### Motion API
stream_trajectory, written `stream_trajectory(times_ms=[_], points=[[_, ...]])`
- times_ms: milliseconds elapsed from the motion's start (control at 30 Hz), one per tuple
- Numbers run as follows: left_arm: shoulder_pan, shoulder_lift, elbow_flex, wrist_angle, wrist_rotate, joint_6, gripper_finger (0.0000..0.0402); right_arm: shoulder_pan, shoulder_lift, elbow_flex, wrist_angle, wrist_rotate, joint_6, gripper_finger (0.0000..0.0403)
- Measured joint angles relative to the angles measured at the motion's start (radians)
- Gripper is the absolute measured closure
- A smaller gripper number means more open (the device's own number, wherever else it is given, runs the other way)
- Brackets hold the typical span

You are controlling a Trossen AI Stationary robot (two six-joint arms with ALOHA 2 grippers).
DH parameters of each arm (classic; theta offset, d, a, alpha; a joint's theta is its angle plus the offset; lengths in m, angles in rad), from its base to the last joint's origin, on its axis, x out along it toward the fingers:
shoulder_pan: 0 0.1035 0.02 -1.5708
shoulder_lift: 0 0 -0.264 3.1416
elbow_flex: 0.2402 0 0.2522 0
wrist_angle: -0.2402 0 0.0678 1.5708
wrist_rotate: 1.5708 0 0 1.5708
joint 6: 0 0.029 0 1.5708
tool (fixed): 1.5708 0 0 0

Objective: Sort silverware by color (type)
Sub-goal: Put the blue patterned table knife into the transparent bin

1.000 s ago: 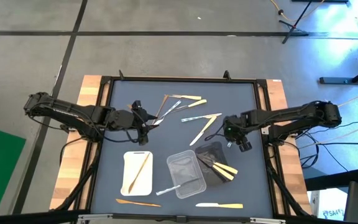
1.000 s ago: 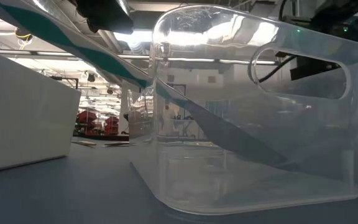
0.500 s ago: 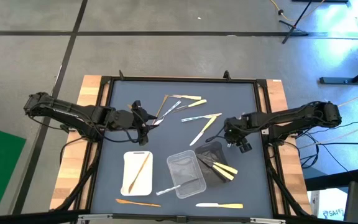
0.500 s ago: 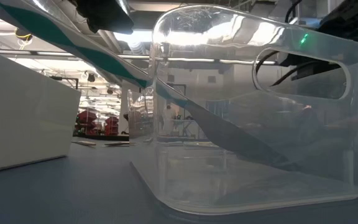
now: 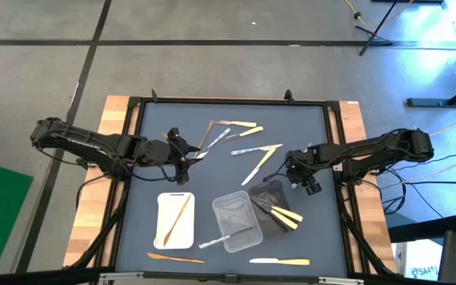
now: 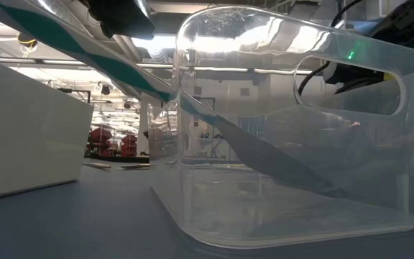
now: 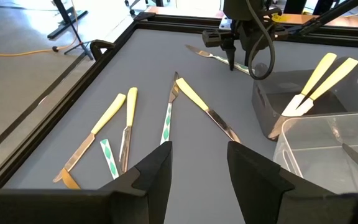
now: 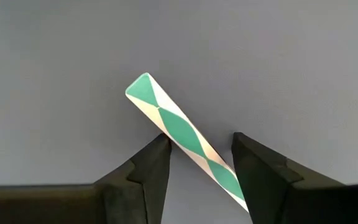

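In the right wrist view my right gripper (image 8: pixel 197 146) is open, pointing down at the dark mat, one finger on each side of a green-and-white patterned utensil handle (image 8: pixel 166 115) lying flat; whether a finger touches it I cannot tell. The high view shows this gripper (image 5: pixel 291 168) just beyond the black tray (image 5: pixel 279 194). My left gripper (image 5: pixel 187 152) is open and hovers left of the loose silverware (image 5: pixel 240 142), which the left wrist view shows as cream-handled and patterned pieces (image 7: pixel 129 124) ahead of that gripper (image 7: pixel 197 158).
A white tray (image 5: pixel 165 207) holds a wooden piece. The clear tray (image 5: pixel 240 207) has a patterned utensil (image 5: pixel 214 240) leaning over its rim. Cream-handled pieces (image 5: pixel 285 218) lie in the black tray. More utensils (image 5: pixel 176 257) lie by the near edge. A raised frame (image 5: pixel 228 100) borders the mat.
My right gripper has come down a little toward the mat, as the low view shows. The left arm and the silverware have stayed where they were.
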Motion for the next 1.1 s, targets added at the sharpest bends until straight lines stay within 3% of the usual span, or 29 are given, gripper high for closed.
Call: stream_trajectory(times_ms=[367, 733, 1100], points=[[0.000, 0.000, 0.000, 0.000, -0.001, 0.000, 0.0253, 0.000, 0.002, -0.002, 0.003, -0.015, 0.000, 0.0238], [0.000, 0.000, 0.000, 0.000, -0.001, 0.000, 0.0253, 0.000, 0.002, 0.000, 0.002, -0.025, 0.005, 0.0326], [0.000, 0.000, 0.000, 0.000, -0.001, 0.000, 0.0253, 0.001, 0.004, 0.031, -0.020, -0.023, 0.005, 0.0380]])
